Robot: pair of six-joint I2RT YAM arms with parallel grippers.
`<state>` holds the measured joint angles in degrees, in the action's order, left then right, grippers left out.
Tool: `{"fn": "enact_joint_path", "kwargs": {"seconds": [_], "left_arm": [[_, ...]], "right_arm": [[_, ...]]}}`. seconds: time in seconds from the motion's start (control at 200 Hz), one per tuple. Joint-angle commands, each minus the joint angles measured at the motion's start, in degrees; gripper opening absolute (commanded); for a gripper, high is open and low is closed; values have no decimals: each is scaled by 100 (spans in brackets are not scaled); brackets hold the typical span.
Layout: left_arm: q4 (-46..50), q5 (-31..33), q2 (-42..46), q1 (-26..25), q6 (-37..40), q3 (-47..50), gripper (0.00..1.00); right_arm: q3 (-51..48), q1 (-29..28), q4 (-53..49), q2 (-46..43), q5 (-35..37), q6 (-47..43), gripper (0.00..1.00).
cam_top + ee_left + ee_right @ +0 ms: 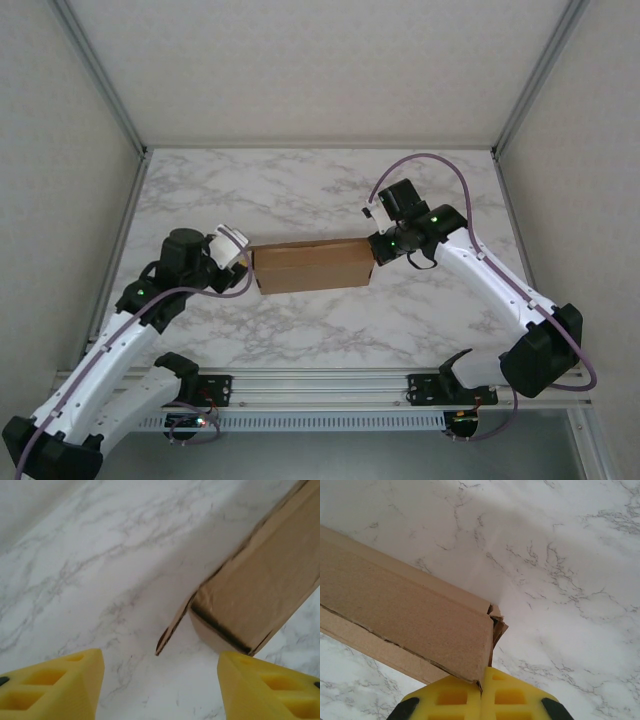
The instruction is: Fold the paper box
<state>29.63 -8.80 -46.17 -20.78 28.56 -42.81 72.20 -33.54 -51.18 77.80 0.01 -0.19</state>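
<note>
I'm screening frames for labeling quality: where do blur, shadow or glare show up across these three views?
Top external: evenly lit and sharp, no glare, the paper box throwing barely any shadow on the marble table. Left wrist: soft focus, the left end effector blurred, a broad diffuse shadow beside the box. Right wrist: cardboard grain crisp, the right end effector slightly soft.

L gripper (160, 682) fingers (50, 685) wide apart, paper box (260, 585) end w/ loose flap (172, 627) just ahead
</note>
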Motion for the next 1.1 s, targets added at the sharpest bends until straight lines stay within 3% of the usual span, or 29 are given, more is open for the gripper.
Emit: {"fn": "enact_joint_path", "kwargs": {"seconds": [0.0, 0.16, 0.556, 0.936, 1.092], "left_arm": [[-226, 207, -226, 61, 216, 3, 61], [-389, -166, -615, 60, 141, -219, 52], [-388, -553, -737, 54, 57, -413, 0], [-1055, -1541, -597, 17, -1586, -262, 0], [-1312, -1669, -457, -29, -2144, -120, 0]], "right_arm": [[-2, -86, -130, -53, 52, 41, 0], [-40, -139, -104, -68, 131, 1, 0], [223, -253, -233, 219, 263, 57, 0], [515, -381, -496, 274, 176, 316, 0], [622, -457, -624, 340, 180, 410, 0]]}}
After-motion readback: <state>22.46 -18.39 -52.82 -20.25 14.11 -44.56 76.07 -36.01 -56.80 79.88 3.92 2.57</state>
